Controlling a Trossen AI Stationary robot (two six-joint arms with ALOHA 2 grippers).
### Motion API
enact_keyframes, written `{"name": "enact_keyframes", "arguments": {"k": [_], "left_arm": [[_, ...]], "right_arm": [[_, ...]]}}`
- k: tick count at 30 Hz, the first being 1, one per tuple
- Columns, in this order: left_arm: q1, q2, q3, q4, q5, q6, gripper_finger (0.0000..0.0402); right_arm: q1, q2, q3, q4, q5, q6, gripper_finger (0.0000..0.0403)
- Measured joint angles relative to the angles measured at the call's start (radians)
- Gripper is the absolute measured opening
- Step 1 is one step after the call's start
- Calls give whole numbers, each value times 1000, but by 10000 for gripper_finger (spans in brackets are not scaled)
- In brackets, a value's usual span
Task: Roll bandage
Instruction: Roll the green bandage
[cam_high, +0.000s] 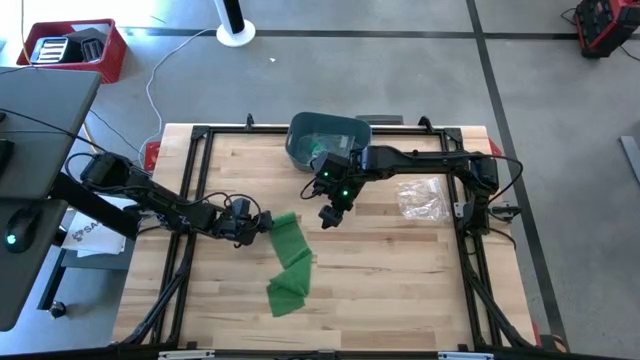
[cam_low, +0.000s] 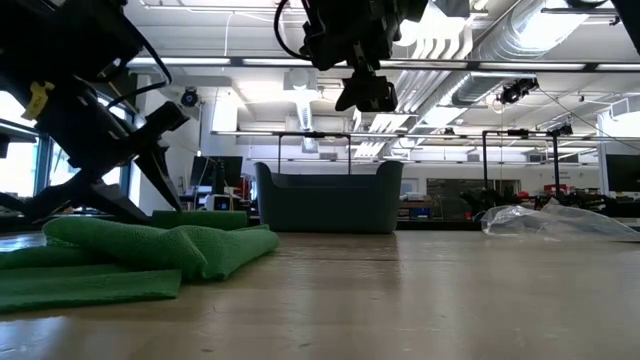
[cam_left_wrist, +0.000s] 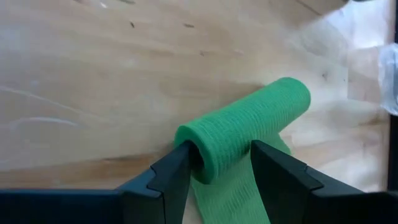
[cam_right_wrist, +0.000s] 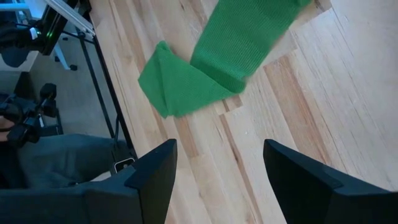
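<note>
A green bandage (cam_high: 290, 265) lies on the wooden table. One end is wound into a roll (cam_left_wrist: 249, 124). The loose strip (cam_right_wrist: 242, 37) runs toward the table's near edge and ends in a folded-over patch (cam_right_wrist: 177, 87). My left gripper (cam_high: 262, 222) reaches in from the table's left and is part open around the roll. My right gripper (cam_high: 330, 215) hangs open above the table, to the right of the roll and the strip (cam_low: 150, 250), with nothing between its fingers (cam_right_wrist: 155, 174). My left gripper has the roll's near open end (cam_left_wrist: 208, 165) between its two fingers (cam_left_wrist: 171, 177). It comes from the table's left, slanting down, and the fingers lie along the roll. The roll sticks out ahead of the fingers, low over the wood. The loose strip trails from its underside.
A dark teal bin (cam_high: 325, 140) stands at the table's far edge, behind my right gripper. A crumpled clear plastic bag (cam_high: 420, 198) lies at the right. A black frame (cam_high: 200, 135) borders the table. Bare wood shows to the right of the strip.
</note>
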Motion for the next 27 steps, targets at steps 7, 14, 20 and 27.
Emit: {"name": "enact_keyframes", "arguments": {"k": [7, 14, 20, 27], "left_arm": [[29, 75, 2, 80, 28, -1, 141], [30, 117, 3, 141, 33, -1, 57], [28, 60, -1, 128, -33, 65, 9], [34, -127, 62, 92, -149, 343, 5]], "right_arm": [[0, 0, 0, 0, 0, 0, 232], [1, 0, 0, -1, 0, 0, 232], [1, 0, 0, -14, 0, 4, 232], [1, -74, 0, -27, 52, -11, 232]]}}
